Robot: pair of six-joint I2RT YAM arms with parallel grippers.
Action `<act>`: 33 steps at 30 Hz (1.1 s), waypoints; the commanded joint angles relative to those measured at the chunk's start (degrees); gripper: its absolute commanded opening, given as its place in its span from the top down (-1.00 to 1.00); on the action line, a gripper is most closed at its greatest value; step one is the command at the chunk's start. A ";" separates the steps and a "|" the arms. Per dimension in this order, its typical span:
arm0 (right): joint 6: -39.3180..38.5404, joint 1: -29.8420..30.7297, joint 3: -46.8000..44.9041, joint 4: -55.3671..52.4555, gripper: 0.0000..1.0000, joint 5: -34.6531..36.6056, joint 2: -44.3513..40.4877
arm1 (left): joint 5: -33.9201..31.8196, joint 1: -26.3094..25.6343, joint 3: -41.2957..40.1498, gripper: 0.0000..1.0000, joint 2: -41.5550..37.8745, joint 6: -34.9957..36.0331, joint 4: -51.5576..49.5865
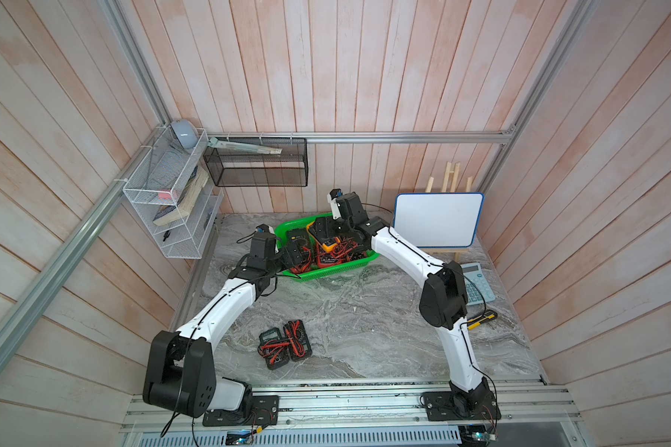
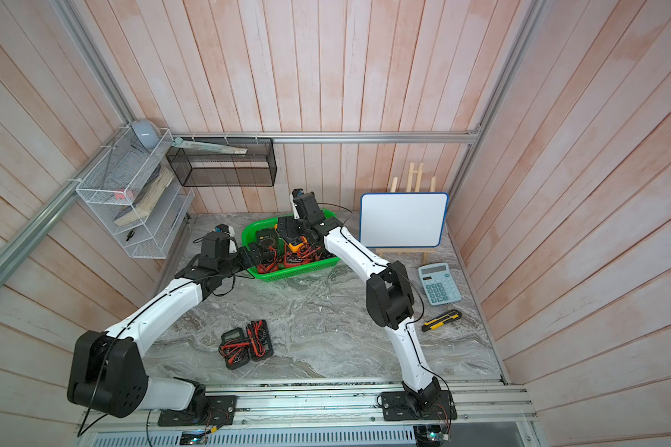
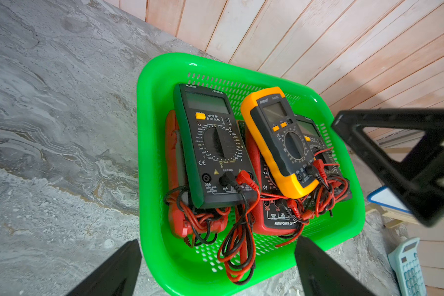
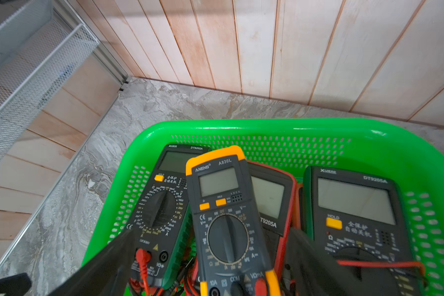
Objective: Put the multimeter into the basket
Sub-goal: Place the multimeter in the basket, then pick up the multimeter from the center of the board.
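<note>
On the table [image 1: 365, 317], two multimeters [image 1: 283, 342] lie well short of the basket [image 1: 318, 273], seemingly nearer the left end effector [image 3: 217, 241]; it and the right end effector [image 4: 210, 232] are both spread apart and empty.

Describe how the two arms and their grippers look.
Both the left arm and right arm have glossy white curved link shells between bulky black joint housings, with a thin black cable running along each. The left gripper and right gripper have flat, black, tapering fingers. No markings are readable on the arms or grippers.

You have the basket [image 3: 149, 143] at the bench's [image 1: 365, 317] back with stacked multimeters [image 3: 210, 143] inside, a loose pair of multimeters [image 1: 285, 344] near the front, and the calculator [image 2: 439, 283] at the right.
</note>
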 commanded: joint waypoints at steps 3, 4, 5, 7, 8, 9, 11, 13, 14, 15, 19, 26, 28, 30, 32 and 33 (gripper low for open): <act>0.47 0.33 -0.36 -0.42 -0.96 0.60 -5.50 | -2.15 0.20 -1.95 -0.99 -3.28 1.03 -2.14; 0.71 0.37 -1.27 -0.10 -0.96 0.42 -6.27 | -2.39 0.20 -2.39 -0.99 -3.90 0.80 -2.34; 1.15 0.44 -2.10 0.18 -0.96 0.29 -6.98 | -2.48 0.20 -2.82 -0.99 -4.31 0.54 -2.41; 1.67 0.50 -4.70 1.26 -0.96 0.19 -9.09 | -2.74 0.20 -4.02 -0.99 -5.63 -0.01 -2.43; 1.93 0.59 -6.17 1.78 -0.96 0.25 -10.19 | -2.90 0.20 -4.58 -0.99 -6.27 -0.34 -2.50; 2.11 0.69 -8.03 2.46 -0.96 0.30 -11.43 | -2.98 0.20 -5.32 -0.99 -6.93 -0.57 -2.44; 2.72 0.95 -12.46 4.14 -0.96 0.43 -14.21 | -3.05 0.20 -6.41 -0.99 -7.92 -1.06 -2.82; 3.88 1.11 -17.82 6.15 -0.96 0.10 -17.39 | -3.34 0.26 -7.41 -0.99 -9.00 -1.77 -3.51; 4.39 1.29 -20.20 6.92 -0.96 -0.16 -18.71 | -3.28 0.21 -7.83 -0.99 -9.44 -2.05 -3.80; 4.87 1.54 -23.04 7.89 -0.96 -0.41 -20.20 | -3.18 0.23 -8.35 -0.99 -10.02 -2.24 -4.02; 6.78 3.23 -33.41 10.90 -0.96 -0.75 -25.66 | -3.32 0.20 -10.60 -0.99 -12.22 -3.43 -4.79; 9.57 8.87 -46.05 13.30 -0.96 -0.03 -30.43 | -2.64 0.35 -13.98 -0.99 -14.52 -5.46 -5.25; 10.10 11.10 -48.11 13.30 -0.96 -0.02 -30.75 | -2.19 0.29 -14.92 -0.99 -14.87 -6.23 -5.24; 10.43 13.09 -49.62 13.22 -0.96 0.19 -30.69 | -1.54 0.29 -15.89 -0.99 -15.29 -7.14 -5.39; 10.74 14.90 -51.03 13.25 -0.96 0.08 -30.74 | -0.57 0.31 -16.78 -0.99 -15.79 -7.86 -5.32; 10.75 15.81 -51.57 13.15 -0.96 -0.06 -30.63 | -0.34 0.29 -17.23 -0.99 -16.14 -8.28 -5.46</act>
